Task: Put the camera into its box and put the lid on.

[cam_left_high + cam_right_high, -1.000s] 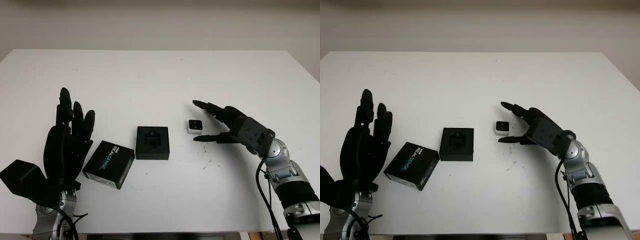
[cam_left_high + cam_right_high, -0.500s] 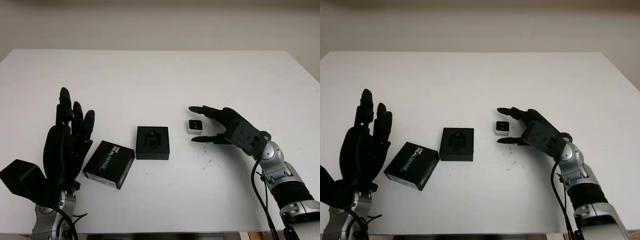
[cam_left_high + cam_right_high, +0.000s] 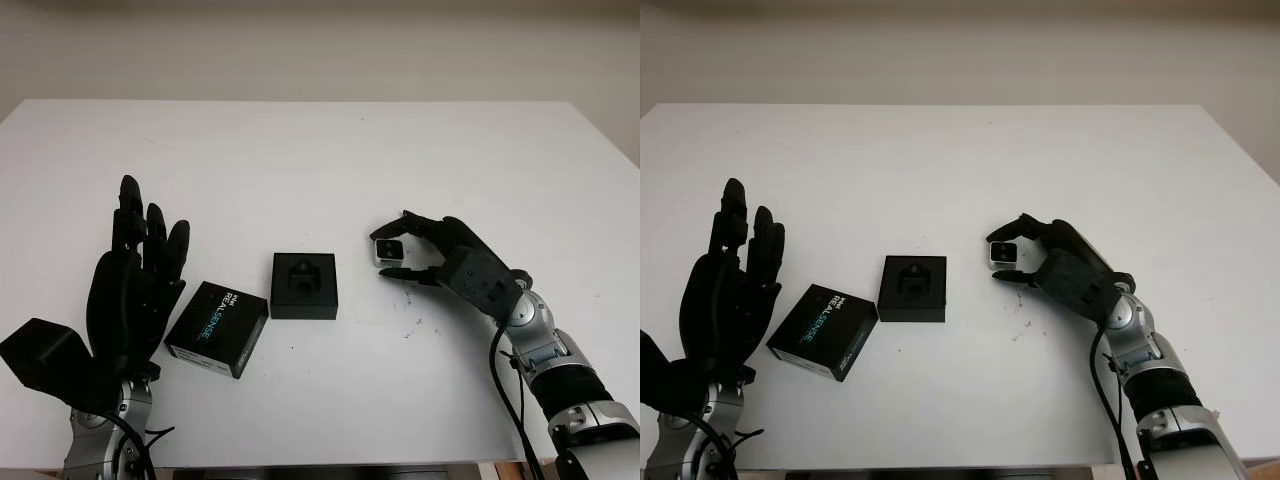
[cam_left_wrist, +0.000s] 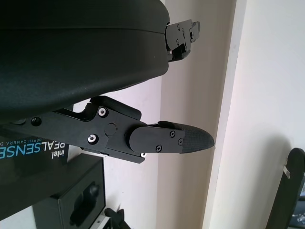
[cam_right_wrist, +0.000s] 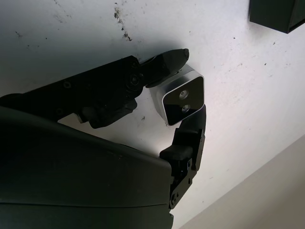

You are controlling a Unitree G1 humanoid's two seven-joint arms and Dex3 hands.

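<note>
The camera is a small silver cube with a black lens face, standing on the white table right of centre. My right hand is shut on it, one finger over its far side and one against its near side; the right wrist view shows the camera pinched between two fingertips. The open black box lies just left of the camera, its moulded insert showing. Further left lies the black lid with REALSENSE lettering. My left hand is open and upright beside the lid.
The white table stretches wide behind the objects, up to a pale wall. A few dark specks mark the surface near my right hand. The table's front edge runs just below both forearms.
My right hand slid left and its fingers closed around the camera, which had stood free between them. The left hand, box and lid have not moved.
</note>
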